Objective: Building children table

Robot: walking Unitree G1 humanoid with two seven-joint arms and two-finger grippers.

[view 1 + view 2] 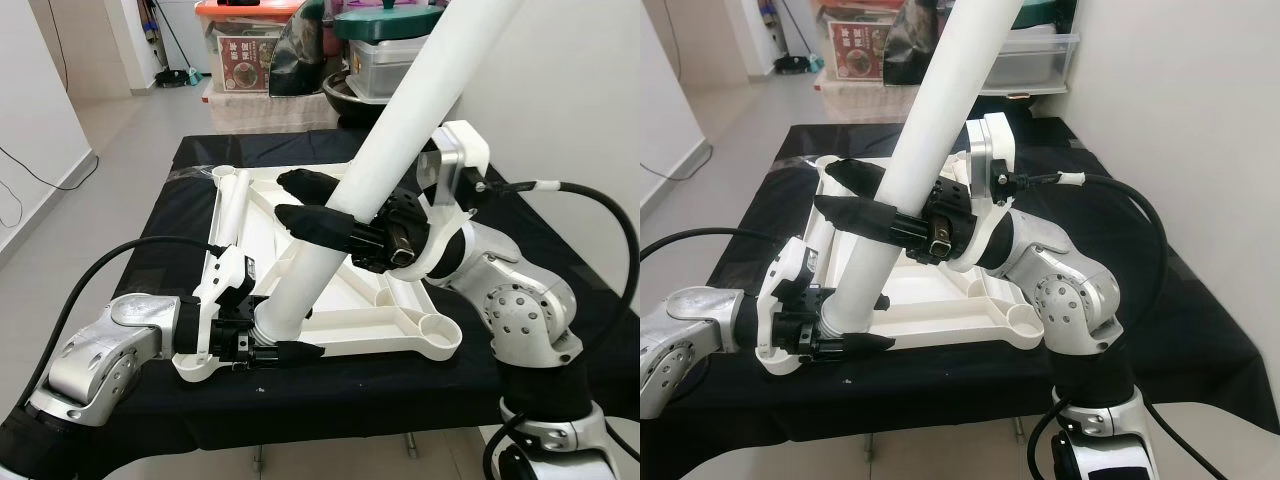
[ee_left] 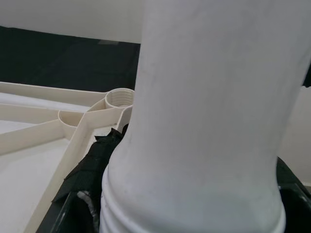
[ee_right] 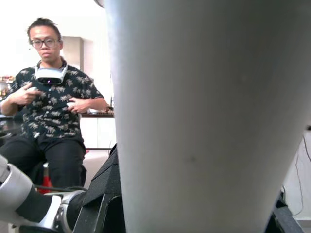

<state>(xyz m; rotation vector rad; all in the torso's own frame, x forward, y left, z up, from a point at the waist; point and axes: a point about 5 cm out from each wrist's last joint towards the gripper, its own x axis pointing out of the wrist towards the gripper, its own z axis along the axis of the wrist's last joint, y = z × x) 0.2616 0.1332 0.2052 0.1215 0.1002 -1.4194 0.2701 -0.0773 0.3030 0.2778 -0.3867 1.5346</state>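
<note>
Table leg leans over the upturned tabletop: left hand clasps its threaded foot, right hand clamps mid-shaft, steering it socketward.

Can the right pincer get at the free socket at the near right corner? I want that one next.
Probably not as things stand: the right pincer is shut on the table leg, as is the left pincer. Otherwise the corner socket lies open below it, off to the right.

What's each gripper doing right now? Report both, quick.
Left gripper: shut on the white table leg, at its threaded bottom end.
Right gripper: shut on the same leg, mid-shaft.
</note>
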